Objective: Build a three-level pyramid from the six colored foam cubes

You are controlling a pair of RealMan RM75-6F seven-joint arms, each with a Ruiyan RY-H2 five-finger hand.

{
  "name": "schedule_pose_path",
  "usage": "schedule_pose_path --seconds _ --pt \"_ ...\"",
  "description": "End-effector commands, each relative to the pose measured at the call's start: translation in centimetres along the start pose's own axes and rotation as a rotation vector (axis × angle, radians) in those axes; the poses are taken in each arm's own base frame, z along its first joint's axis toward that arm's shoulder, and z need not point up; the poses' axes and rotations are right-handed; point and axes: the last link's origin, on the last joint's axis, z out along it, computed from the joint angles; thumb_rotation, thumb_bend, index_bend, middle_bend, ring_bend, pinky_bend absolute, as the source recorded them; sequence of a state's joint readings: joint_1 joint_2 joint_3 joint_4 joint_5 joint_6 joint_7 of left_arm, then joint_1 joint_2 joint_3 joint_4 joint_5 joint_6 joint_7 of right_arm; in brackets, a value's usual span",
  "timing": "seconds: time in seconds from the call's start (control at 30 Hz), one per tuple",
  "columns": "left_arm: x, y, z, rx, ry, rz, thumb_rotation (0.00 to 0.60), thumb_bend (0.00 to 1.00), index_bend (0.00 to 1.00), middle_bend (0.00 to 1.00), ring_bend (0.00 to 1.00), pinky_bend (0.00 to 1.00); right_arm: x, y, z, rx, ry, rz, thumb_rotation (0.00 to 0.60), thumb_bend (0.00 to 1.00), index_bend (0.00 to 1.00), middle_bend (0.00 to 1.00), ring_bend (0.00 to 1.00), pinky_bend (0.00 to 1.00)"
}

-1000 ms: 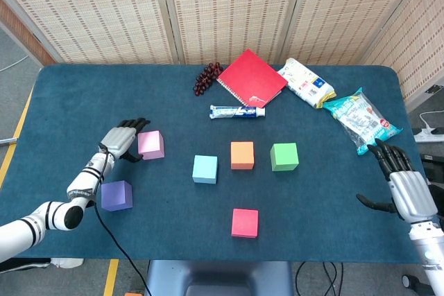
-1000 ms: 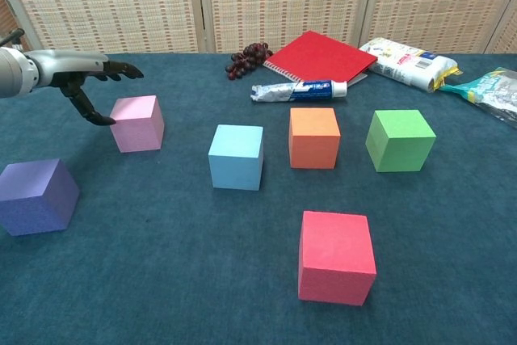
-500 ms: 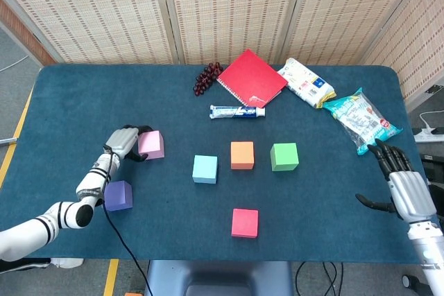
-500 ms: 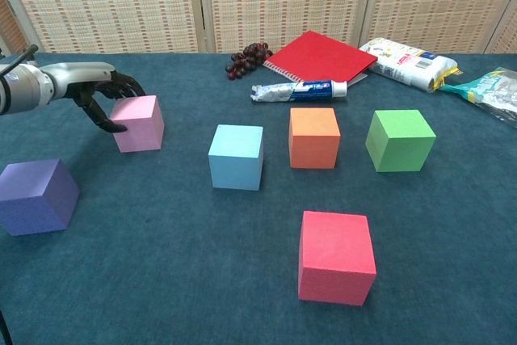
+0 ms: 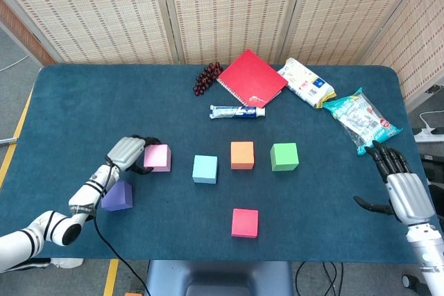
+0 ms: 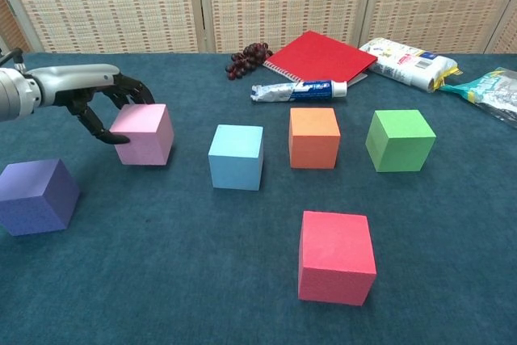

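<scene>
Change over the last second. The left robot hand [image 5: 128, 152] [image 6: 101, 103], at first open beside the pink cube [image 5: 157, 157] [image 6: 143, 134], has closed its fingers around the cube's left side. Hand and cube together have shifted rightward and nearer the front edge, narrowing the gap to the light blue cube [image 5: 205, 168] [image 6: 237, 156]. The forearm now overlaps the purple cube [image 5: 118, 197] [image 6: 36, 196] in the head view.

We saw a table covered in dark teal felt [image 5: 83, 109]. Along its far edge lay dark grapes [image 5: 206, 77], a red spiral notebook [image 5: 251, 78], a toothpaste tube [image 5: 237, 111] and two snack packets [image 5: 306, 82]. Nearer its middle sat foam cubes: light blue [image 5: 205, 168], orange [image 5: 242, 155], green [image 5: 284, 156], red [image 5: 244, 222], and purple [image 5: 118, 196] toward the left edge.
</scene>
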State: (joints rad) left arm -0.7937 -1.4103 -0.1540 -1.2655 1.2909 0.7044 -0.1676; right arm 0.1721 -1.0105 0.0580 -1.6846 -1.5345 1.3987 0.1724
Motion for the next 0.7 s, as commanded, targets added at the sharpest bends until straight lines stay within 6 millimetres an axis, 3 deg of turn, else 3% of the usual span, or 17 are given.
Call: schedule_pose_path --seconds 0.03,0.27,0.7 --pt "-0.7 0.6 -0.4 -0.039 -0.017 0.014 0.600 0.31 0.41 0.41 0.32 0.22 0.0 0.0 -0.1 -0.001 -0.001 -0.001 0.600 0.27 0.00 0.00 0.00 0.00" --pt "-1.3 2.2 1.0 -0.067 -0.005 0.025 0.600 0.31 0.41 0.40 0.32 0.21 0.0 0.2 -0.4 -0.014 -0.002 -0.001 0.600 0.27 0.00 0.00 0.00 0.00" --pt "-1.9 5.0 1.6 -0.085 -0.006 0.014 0.600 0.31 0.40 0.39 0.30 0.20 0.0 0.6 -0.6 -0.031 -0.005 -0.001 0.600 0.27 0.00 0.00 0.00 0.00"
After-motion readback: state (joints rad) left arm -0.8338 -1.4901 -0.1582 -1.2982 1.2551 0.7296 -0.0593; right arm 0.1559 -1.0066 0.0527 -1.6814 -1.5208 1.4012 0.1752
